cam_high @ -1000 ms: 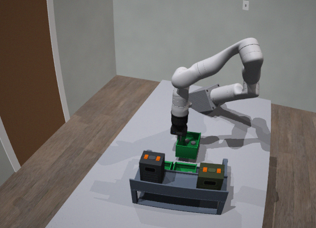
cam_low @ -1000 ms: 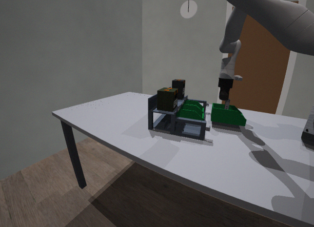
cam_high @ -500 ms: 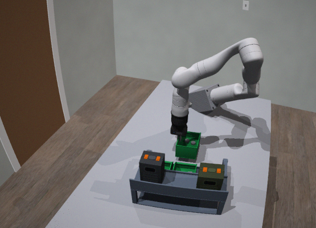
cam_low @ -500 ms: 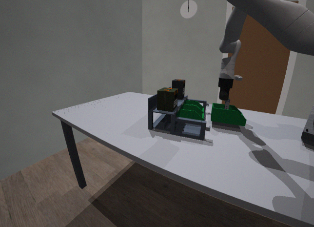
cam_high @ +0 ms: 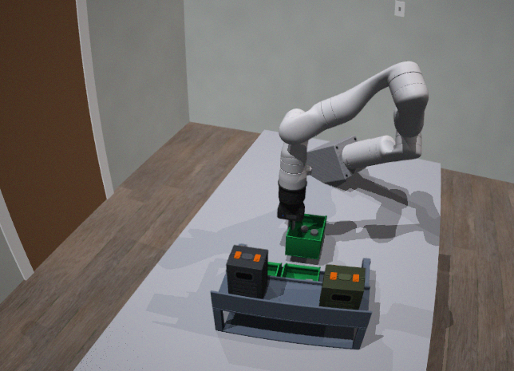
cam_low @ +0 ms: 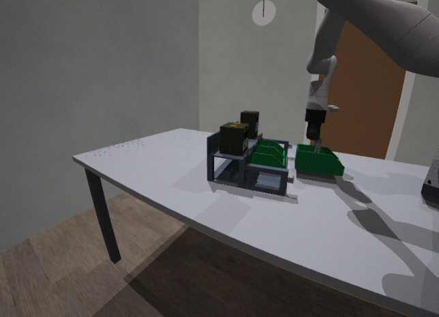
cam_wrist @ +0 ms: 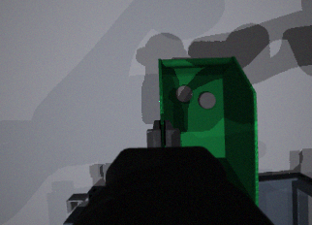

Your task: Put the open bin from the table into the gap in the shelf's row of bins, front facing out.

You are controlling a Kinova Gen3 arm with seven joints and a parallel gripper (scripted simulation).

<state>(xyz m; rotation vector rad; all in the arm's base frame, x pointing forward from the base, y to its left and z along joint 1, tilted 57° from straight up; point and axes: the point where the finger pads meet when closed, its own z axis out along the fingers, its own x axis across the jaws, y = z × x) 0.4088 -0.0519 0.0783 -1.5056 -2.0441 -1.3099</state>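
Green open bin (cam_high: 305,238) hangs just off the counter (cam_high: 214,234), held by the end effector (cam_high: 293,219). The fingers are pinched nearly closed on the bin's side wall, one pad inside and one outside, near the middle of the wall. A dark shadow strip sits under the bin in the exterior view, so it reads as lifted slightly clear of the surface.

Two small grey parts (cam_wrist: 196,96) lie on the bin floor, side by side near the far wall.

The bin (cam_low: 318,161) is just in front of the grey shelf (cam_high: 291,311), near it but not touching, outside the front lip. It is level or close to it; tilt cannot be told.

On the shelf's lower board sits a row of green bins (cam_high: 293,270), two visible from the top view. The top board carries a black crate (cam_high: 247,276) with orange tabs at one end and an olive crate (cam_high: 343,286) with orange tabs at the other.

The white arm (cam_high: 356,96) reaches down from its grey base (cam_high: 332,160) at the counter's far side, wrist pointing straight down over the bin. The arm's shadows spread across the counter beside the bin.
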